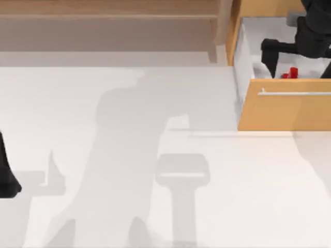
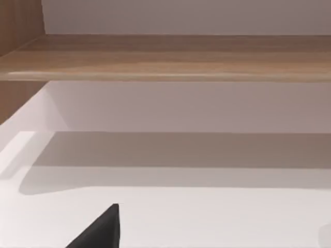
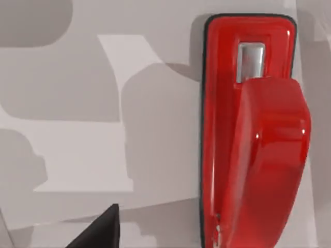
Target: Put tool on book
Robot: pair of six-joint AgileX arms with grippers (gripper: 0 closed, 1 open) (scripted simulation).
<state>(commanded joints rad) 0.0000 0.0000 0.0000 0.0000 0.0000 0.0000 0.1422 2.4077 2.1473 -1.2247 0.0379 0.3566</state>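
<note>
The red tool (image 1: 291,73) lies inside the open drawer (image 1: 289,111) at about two o'clock on the table (image 1: 155,155), against the inner side of the wooden drawer front. In the right wrist view the tool (image 3: 248,134) appears as a glossy red body on a dark-edged base with a small metal plate near one end, resting on the pale drawer floor. The right gripper (image 1: 271,51) reaches into the drawer beside the tool; whether its fingers are spread or closed cannot be told. The left arm (image 1: 6,175) stands parked at nine o'clock, facing a wooden shelf (image 2: 165,57).
</note>
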